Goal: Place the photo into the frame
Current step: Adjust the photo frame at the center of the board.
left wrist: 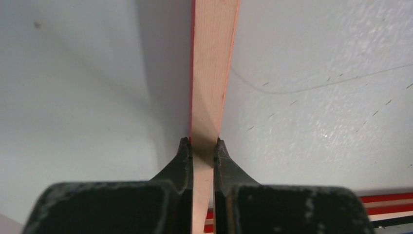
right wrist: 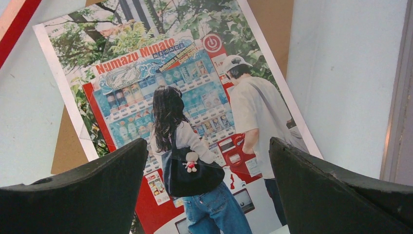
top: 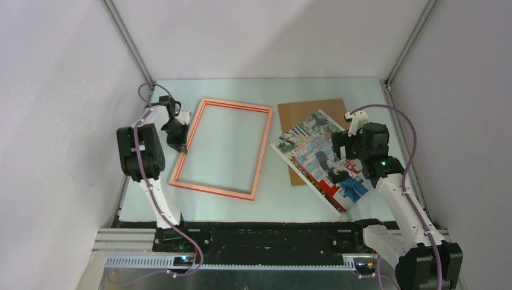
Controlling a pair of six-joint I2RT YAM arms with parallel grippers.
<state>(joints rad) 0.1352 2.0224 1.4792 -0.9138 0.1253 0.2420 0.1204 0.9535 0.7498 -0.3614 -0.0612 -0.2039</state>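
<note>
Showing pale back, frame (top: 262, 151), colourful photo (top: 308, 151)

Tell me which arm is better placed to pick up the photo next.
Right. The right tool hangs open over the colourful street-scene paper photo, face up partly on the brown backing board. The left tool is shut on the left rail of the thin orange-pink rectangular frame, so it is occupied.

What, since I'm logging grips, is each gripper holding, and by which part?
The left gripper is shut on the frame, pinching its left side rail. The right gripper is open above the photo, holding nothing.
</note>
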